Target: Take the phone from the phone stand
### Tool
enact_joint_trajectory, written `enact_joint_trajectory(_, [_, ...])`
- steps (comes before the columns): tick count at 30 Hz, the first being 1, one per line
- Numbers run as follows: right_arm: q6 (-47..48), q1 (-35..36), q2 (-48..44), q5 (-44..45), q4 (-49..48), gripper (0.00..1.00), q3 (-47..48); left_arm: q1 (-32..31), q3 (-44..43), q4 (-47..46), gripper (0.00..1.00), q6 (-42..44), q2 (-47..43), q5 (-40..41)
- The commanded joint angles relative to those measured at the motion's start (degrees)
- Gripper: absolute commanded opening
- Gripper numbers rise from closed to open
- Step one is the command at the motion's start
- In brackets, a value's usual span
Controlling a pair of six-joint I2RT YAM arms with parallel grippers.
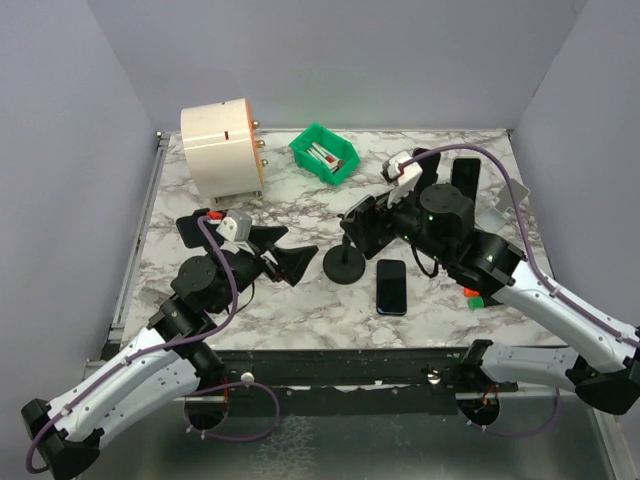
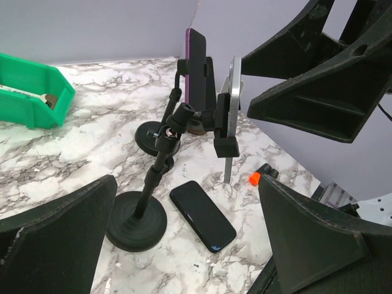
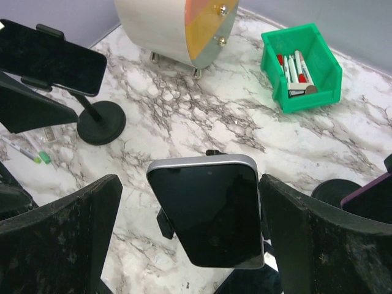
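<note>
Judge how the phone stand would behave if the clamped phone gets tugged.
The phone stand looks top-heavy: thin stem, small round base, so it probably tips or slides. The phone looks glossy, likely slippery.

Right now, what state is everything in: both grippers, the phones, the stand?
clamped phone: gripped by the stand, screen dark.
stand: upright on the table.
right gripper: open, fingers either side of the clamped phone.
left gripper: open, empty.
loose phone: flat on the table, screen dark.
</note>
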State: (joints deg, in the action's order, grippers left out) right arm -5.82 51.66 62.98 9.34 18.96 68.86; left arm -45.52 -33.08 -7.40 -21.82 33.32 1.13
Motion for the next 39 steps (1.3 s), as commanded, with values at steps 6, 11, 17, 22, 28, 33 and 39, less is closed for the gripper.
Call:
enact_joint_trajectory(6, [4.60,0.11,-6.46,0.15,4.03,1.00,-2.44,-0.23,0.94,0.52,0.99,0.64,-1.46,0.07])
enact_joint_trajectory(11, [4.81,0.08,-4.81,0.99,8.78,1.00,-0.20,-0.27,1.03,0.54,0.99,0.67,-1.41,0.19])
enact_joint_trajectory(17, [1.86,0.05,-1.24,3.34,10.53,1.00,2.60,-0.27,1.08,0.83,0.99,0.64,-1.40,0.19])
enact_joint_trajectory(22, [1.56,0.09,0.56,3.40,10.14,1.00,4.04,-0.27,1.26,0.78,0.99,0.50,-1.40,0.19])
enact_joint_trajectory(28, [2.55,0.02,2.30,5.31,9.39,1.00,4.67,-0.27,1.18,0.75,0.99,0.34,-1.50,-0.05])
enact_joint_trajectory(33, [3.55,-0.05,4.06,6.88,8.89,1.00,5.35,-0.27,1.20,0.76,0.99,0.38,-1.63,-0.07])
enact_joint_trajectory(39, [4.36,-0.11,4.70,7.75,7.64,0.98,5.24,-0.27,1.20,0.88,0.99,0.42,-1.94,-0.07])
